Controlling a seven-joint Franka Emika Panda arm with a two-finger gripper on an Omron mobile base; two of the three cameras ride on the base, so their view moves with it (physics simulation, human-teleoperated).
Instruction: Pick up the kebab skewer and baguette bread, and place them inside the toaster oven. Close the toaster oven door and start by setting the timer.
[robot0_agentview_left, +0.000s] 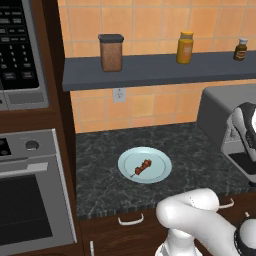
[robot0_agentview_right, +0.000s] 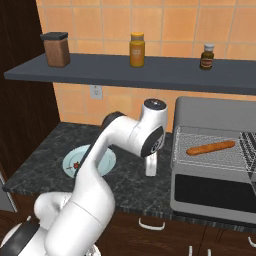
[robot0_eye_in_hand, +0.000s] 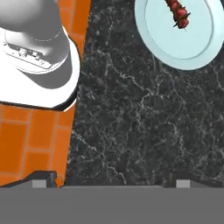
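Baguette bread (robot0_agentview_right: 210, 147) lies on the toaster oven (robot0_agentview_right: 215, 165) rack at right; the kebab skewer (robot0_agentview_left: 141, 168) rests on the plate (robot0_agentview_left: 159, 172) mid-counter (robot0_agentview_left: 200, 150). Pincer (robot0_agentview_right: 150, 167) released, grasping nothing.

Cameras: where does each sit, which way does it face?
Left base view: behind-left, looks forward-down at counter and plate; arm at lower right.
Right base view: behind-right, faces toaster oven holding baguette bread; arm from lower left.
Hand view: on the hand, open, looking down at the counter.
All three share the plate with the kebab skewer.
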